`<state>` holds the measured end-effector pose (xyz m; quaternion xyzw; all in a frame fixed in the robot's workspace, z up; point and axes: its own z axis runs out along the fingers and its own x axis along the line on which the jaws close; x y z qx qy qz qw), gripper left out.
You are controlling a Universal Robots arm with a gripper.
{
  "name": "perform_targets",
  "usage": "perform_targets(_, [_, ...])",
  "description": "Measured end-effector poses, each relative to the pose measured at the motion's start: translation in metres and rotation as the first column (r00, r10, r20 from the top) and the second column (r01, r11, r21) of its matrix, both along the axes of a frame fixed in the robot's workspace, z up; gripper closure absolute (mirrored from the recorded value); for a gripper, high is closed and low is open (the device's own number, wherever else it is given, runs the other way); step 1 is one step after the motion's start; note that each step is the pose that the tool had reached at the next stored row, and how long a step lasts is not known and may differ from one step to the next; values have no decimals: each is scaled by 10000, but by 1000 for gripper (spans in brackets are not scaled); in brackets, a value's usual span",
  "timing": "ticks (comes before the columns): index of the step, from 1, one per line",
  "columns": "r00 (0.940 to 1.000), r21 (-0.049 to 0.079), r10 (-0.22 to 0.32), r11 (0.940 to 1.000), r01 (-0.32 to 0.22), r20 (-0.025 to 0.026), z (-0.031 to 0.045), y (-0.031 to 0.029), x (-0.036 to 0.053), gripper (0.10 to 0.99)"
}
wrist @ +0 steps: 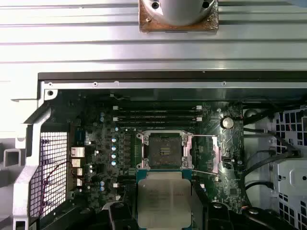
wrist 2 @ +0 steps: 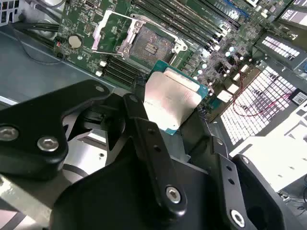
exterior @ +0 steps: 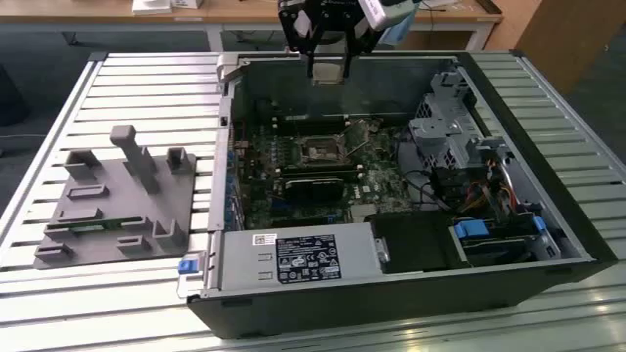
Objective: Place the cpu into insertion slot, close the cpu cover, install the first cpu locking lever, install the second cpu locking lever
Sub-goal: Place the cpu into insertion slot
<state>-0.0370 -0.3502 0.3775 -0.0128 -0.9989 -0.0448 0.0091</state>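
claw (exterior: pixel 329 71) clamped on cpu (wrist 2: pixel 172 98) | cpu between its tips, well apart from insertion slot (wrist: pixel 165 149)

Bright, even light washes the slatted table (exterior: pixel 146 81); the computer case (exterior: pixel 411 297) interior lies shaded. Glare pales the cpu (wrist 2: pixel 170 100) top.

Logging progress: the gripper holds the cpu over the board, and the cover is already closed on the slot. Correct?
No: the cover is open, swung to one side of the slot, whose dark centre lies bare in the first wrist view. The gripper does hold the cpu over the board.
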Motion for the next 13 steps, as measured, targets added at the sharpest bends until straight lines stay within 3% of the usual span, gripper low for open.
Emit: perform_targets(13, [9999, -2, -125, 9999, 125, 0, 0, 0, 0, 545])
